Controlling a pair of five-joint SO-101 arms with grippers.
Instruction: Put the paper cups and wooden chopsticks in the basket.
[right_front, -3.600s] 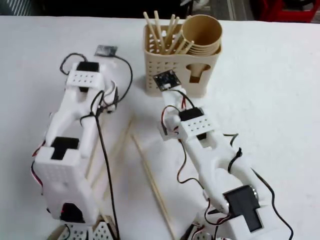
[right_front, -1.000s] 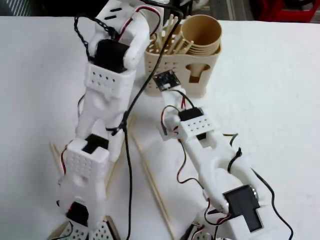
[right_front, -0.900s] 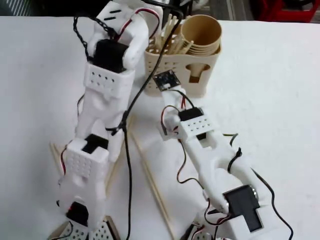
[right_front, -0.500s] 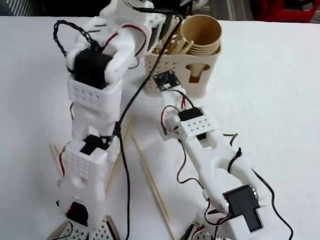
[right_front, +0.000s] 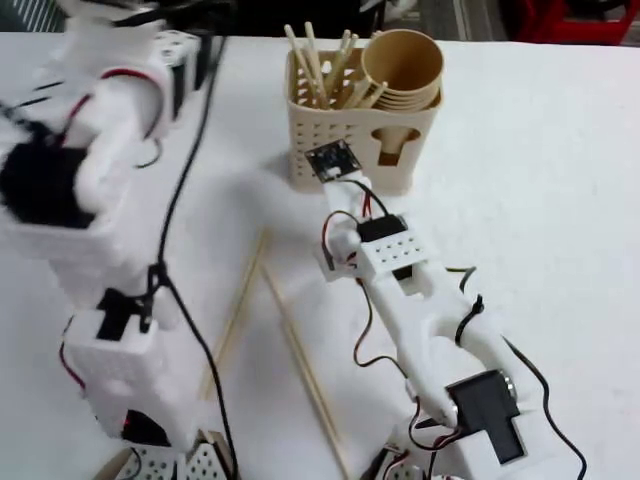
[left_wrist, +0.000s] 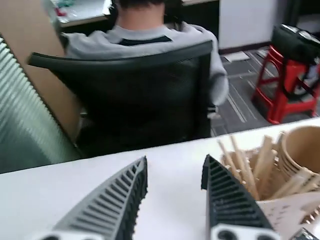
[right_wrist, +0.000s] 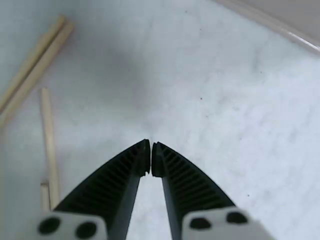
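Note:
The cream basket (right_front: 350, 140) stands at the back of the table and holds nested paper cups (right_front: 403, 68) and several wooden chopsticks (right_front: 322, 68). More chopsticks lie on the table: a pair (right_front: 237, 305) and at least two more beside it. My left arm (right_front: 85, 150) is raised at the table's left side. Its gripper (left_wrist: 174, 167) is open and empty, with the basket (left_wrist: 295, 212) and cups (left_wrist: 302, 150) off to one side. My right gripper (right_wrist: 150, 151) is shut on nothing, low over the bare table, near loose chopsticks (right_wrist: 36, 61).
My right arm (right_front: 420, 300) lies across the table's middle in front of the basket. Cables (right_front: 185, 180) hang from the left arm. A person in an office chair (left_wrist: 145, 85) sits beyond the far edge. The table's right side is bare.
My left arm has swung up and to the left, away from the basket it hung over a second ago. The right arm has not moved.

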